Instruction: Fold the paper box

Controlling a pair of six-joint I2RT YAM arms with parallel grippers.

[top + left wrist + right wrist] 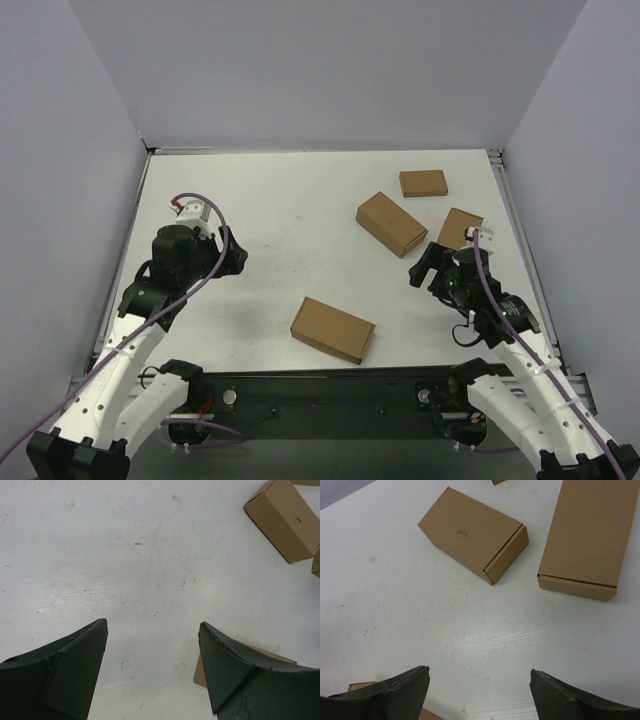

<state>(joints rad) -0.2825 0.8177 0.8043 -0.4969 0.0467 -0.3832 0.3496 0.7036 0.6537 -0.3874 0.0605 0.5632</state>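
The paper box [333,329] lies folded, a flat brown rectangle near the front middle of the table, with neither gripper touching it. My left gripper [238,258] hovers to its upper left, jaws open and empty. In the left wrist view the gripper [153,622] frames bare table, and a brown edge of the paper box [199,672] peeks out behind the right finger. My right gripper [422,265] hangs to the box's upper right, also open. In the right wrist view this gripper [479,670] has only white table between its fingers.
Three smaller brown boxes sit at the back right: one [391,223] in front of the right gripper, one [460,228] beside it, one [423,183] farther back. Two fill the right wrist view's top [470,530] [590,535]. White walls enclose the table [260,200].
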